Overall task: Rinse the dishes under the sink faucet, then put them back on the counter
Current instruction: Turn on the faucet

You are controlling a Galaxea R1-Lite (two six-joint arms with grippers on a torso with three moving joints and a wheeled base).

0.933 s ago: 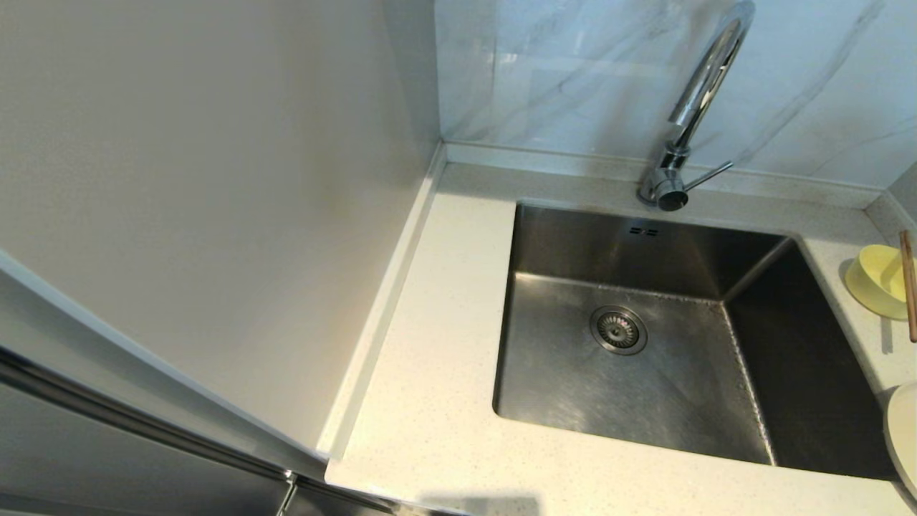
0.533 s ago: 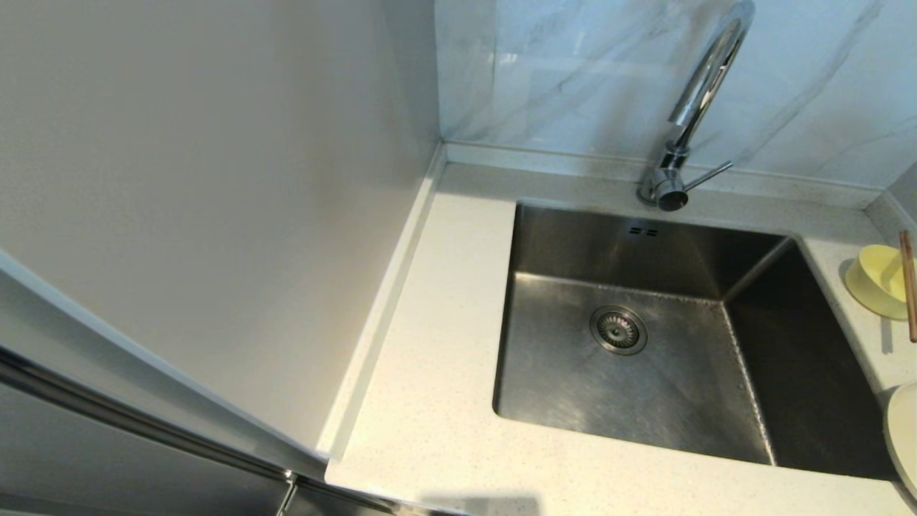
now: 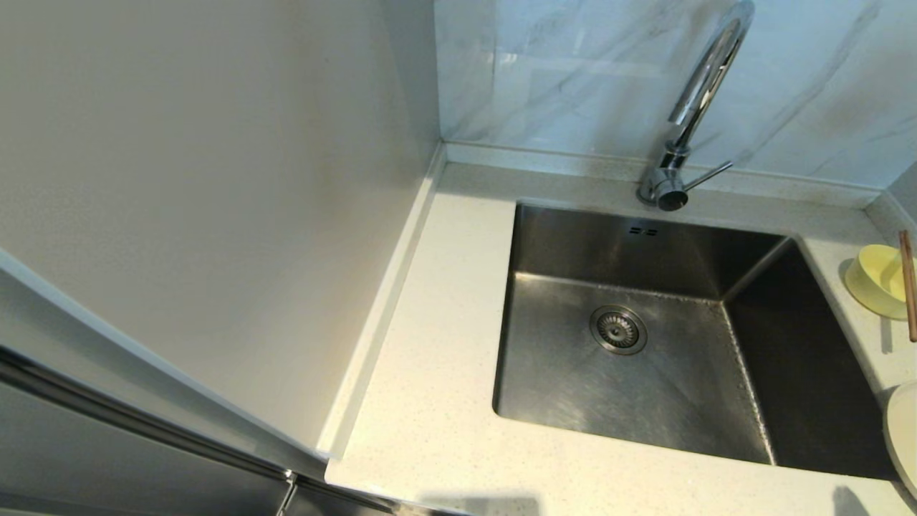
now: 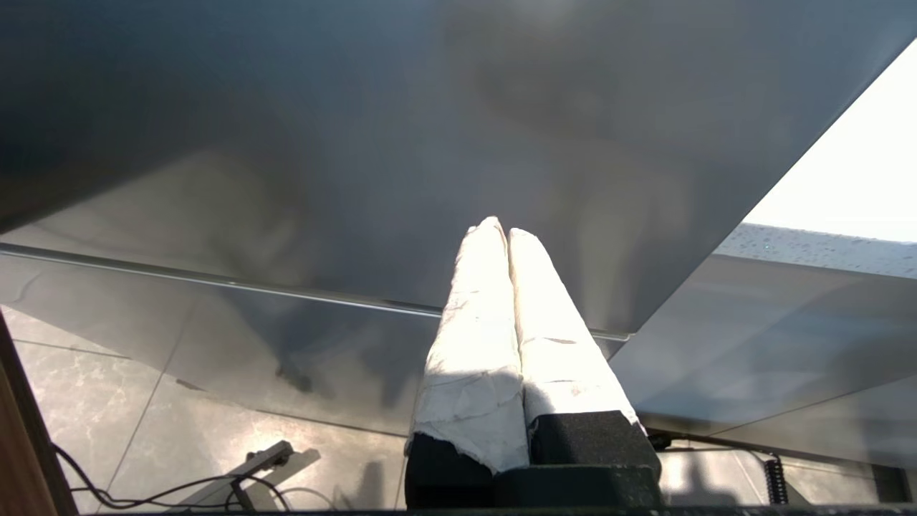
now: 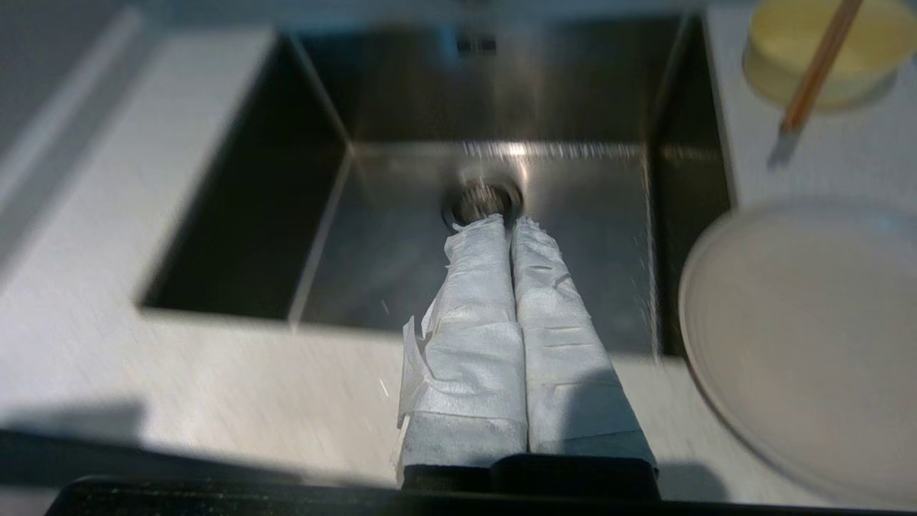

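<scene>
The steel sink (image 3: pixel 645 373) (image 5: pixel 401 244) lies empty, with the chrome faucet (image 3: pixel 691 107) at its back edge. On the counter (image 3: pixel 437 401) to its right stand the pale-yellow bowl (image 3: pixel 877 279) (image 5: pixel 817 64), with the brown chopsticks (image 3: pixel 908 283) (image 5: pixel 817 72) resting across it, and the cream plate (image 3: pixel 904 437) (image 5: pixel 802 344) nearer the front. My right gripper (image 5: pixel 505 222) is shut and empty, above the counter's front edge beside the plate. A little above counter height, my left gripper (image 4: pixel 500 229) is shut, facing a grey panel. Neither gripper appears in the head view.
A tall pale cabinet side (image 3: pixel 215 215) rises along the counter's left. Grey-veined wall tiles (image 3: pixel 573 72) stand behind the faucet. The counter's raised rim (image 3: pixel 387 301) runs along its left and back.
A small dark shadow has appeared at the counter's front right edge in the head view. Dishes, sink and faucet have not moved.
</scene>
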